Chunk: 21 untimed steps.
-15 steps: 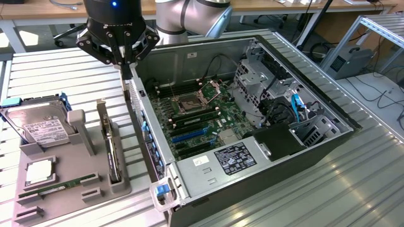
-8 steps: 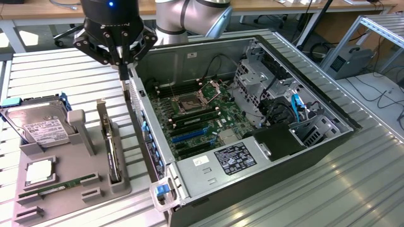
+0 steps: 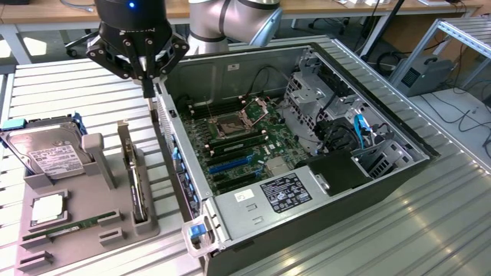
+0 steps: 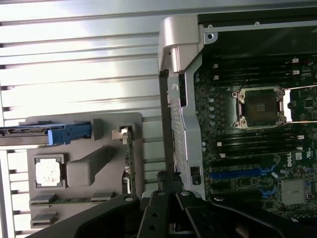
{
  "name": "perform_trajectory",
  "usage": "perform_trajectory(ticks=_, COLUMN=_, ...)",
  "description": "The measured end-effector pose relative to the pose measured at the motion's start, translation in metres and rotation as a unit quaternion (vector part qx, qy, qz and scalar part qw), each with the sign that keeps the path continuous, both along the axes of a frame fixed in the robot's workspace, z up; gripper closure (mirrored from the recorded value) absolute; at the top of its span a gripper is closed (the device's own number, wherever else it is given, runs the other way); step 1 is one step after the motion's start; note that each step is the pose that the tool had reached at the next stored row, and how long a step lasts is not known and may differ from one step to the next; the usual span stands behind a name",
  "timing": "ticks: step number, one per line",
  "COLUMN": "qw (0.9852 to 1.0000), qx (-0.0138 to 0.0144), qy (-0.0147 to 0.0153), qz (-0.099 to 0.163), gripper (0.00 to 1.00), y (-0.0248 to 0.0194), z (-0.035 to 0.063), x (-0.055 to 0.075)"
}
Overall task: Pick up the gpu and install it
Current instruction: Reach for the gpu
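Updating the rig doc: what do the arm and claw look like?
The arm has rounded silver-grey joint shells. Its wrist housing is black, with a small blue light and faint grey lettering. The claw is black: hinged link bars with pale bolt heads, tapering to slim fingers.

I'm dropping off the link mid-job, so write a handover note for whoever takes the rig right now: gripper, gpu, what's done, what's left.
Gripper: shut, holding nothing, hanging about over the edge of the open computer case that faces the gray holder tray.
Gpu: standing on edge in its slot of the tray, untouched.
Done: nothing yet; the blue expansion slots on the board are empty.
Left: both the pick-up and the install.
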<state>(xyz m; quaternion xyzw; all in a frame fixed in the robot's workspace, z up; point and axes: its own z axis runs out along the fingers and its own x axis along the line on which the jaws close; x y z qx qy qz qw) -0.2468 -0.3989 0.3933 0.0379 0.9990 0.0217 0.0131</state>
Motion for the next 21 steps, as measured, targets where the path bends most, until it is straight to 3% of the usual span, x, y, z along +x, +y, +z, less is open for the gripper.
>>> perform_trajectory(ticks=21, qw=1.0, qx=0.0, qy=0.0, qz=0.0, gripper=0.89, y=0.0, z=0.0, x=-0.0063)
